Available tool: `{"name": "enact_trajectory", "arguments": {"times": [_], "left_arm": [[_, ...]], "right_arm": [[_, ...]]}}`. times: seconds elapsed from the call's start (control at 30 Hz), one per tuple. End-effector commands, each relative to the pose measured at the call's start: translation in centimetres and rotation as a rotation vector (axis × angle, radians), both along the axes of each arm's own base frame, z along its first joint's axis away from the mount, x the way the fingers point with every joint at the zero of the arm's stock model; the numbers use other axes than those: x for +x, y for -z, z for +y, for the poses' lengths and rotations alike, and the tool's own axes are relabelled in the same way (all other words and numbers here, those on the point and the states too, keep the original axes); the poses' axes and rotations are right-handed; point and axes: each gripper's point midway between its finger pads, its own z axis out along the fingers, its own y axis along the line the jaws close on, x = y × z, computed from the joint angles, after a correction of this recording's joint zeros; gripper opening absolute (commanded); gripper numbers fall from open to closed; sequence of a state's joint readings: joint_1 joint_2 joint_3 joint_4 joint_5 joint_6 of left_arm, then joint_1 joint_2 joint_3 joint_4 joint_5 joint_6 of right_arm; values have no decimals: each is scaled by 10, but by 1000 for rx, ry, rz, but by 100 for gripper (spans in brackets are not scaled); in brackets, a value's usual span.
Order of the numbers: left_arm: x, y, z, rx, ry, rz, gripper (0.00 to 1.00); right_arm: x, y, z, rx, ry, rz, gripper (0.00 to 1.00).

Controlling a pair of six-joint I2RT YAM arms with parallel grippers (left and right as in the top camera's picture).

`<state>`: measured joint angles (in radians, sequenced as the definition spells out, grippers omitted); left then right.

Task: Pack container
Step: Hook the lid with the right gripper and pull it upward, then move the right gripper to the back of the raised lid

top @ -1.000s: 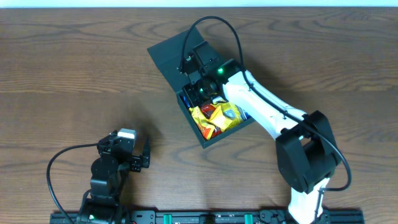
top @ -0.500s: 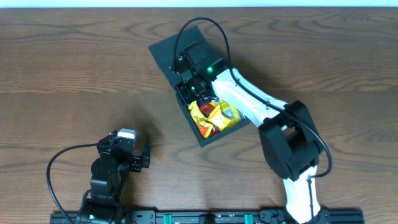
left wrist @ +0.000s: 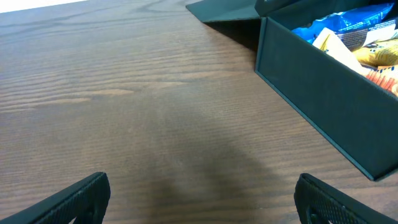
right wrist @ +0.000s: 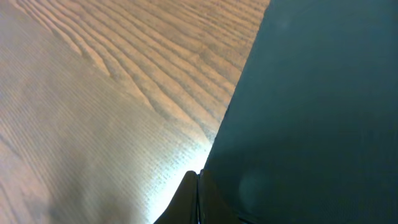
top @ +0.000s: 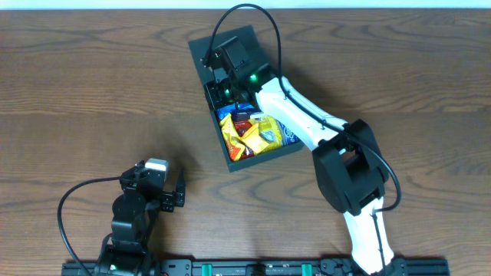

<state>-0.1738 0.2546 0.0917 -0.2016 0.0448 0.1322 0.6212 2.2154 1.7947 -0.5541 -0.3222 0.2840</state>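
The container (top: 261,159) sat on the surface (top: 92,92) close to the centre, its hinged lid (top: 201,52) thrown open and lying back. Bright snack packets (top: 253,130) filled it nearly to the rim. The right gripper (right wrist: 198,178) was closed, its tips right at the lid's edge where the dark card met the wood. Whether it pinched the card or only pressed against it could not be told. The left gripper (left wrist: 205,200) rested wide open and empty, near the front left and well apart from the box. The box looked like light, matte cardboard: stiff enough along its walls (left wrist: 317,99) to be pushed or squared up, but likely to slide on the wood if nudged from one side. The lid was probably thin and springy at its hinge, so its free edge seemed the best hold, with a wall braced. The packets looked soft and crinkly and would give under a closing lid.
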Motion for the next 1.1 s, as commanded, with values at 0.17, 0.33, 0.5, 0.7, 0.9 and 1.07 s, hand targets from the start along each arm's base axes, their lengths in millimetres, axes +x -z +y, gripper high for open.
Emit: {"name": "enact_trajectory", "arguments": {"times": [0.17,0.33,0.5,0.7,0.9,1.07], "left_arm": [[-3,14,3,19,-9,27,95],[-3,14,3,19,-9,27,95],[-3,14,3,19,-9,27,95],[-3,14,3,19,-9,27,95],[-3,14,3,19,-9,27,95],[-3,14,3,19,-9,27,95]], "right_arm": [[23,-72,-15,-31,63,-89,1],[62,-83,-120,-350,359,-216,1],[80,-81,-188,-280,540,-82,1],[75,-98,-208,-1,477,93,1],[62,-122,-221,281,360,228,1],[66,-131,-225,460,226,223,1]]}}
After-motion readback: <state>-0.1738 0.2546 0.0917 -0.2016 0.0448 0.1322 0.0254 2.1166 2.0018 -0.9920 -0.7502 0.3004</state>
